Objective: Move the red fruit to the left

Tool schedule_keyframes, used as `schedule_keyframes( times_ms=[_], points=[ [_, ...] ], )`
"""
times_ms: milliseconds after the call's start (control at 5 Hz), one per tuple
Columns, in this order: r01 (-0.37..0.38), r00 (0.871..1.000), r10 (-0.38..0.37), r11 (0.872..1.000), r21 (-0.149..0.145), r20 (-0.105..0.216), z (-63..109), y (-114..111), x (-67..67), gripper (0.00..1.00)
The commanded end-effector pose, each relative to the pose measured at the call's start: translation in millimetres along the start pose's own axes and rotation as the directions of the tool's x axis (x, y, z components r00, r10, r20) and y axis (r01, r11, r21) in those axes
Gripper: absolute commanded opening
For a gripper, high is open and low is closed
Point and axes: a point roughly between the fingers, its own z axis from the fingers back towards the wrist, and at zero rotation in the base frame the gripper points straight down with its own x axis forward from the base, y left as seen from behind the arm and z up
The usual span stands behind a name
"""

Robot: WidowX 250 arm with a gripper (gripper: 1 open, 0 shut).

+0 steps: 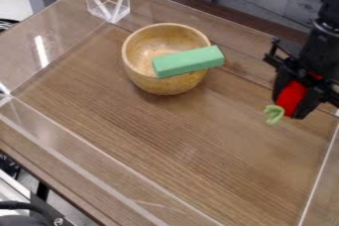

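The red fruit point(291, 96) is a small bright red piece with a light green stem point(275, 115) hanging from its lower left. It sits between the black fingers of my gripper point(296, 99) at the right side of the wooden table point(172, 141). The gripper points straight down, is shut on the fruit and holds it a little above the tabletop. The far side of the fruit is hidden by the fingers.
A wooden bowl point(149, 50) stands left of the gripper with a green rectangular block point(187, 61) lying across its rim. Low clear plastic walls point(40, 56) fence the table. A small clear stand point(109, 8) is at the back left corner.
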Motion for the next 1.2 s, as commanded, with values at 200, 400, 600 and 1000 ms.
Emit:
schedule_keyframes(
  times_ms=[200,400,600,1000],
  points=[
    [-0.085,0.993,0.086,0.996,-0.018,0.084,43.5,-7.1,-11.2,0.0],
    [-0.086,0.993,0.087,0.996,-0.02,0.08,42.2,-5.7,-19.0,0.0],
    [-0.09,0.993,0.092,0.996,-0.023,0.079,43.7,-1.9,-27.7,0.0],
    [-0.178,0.98,0.18,0.984,-0.034,0.084,56.6,-2.3,-34.6,0.0]
  ],
)
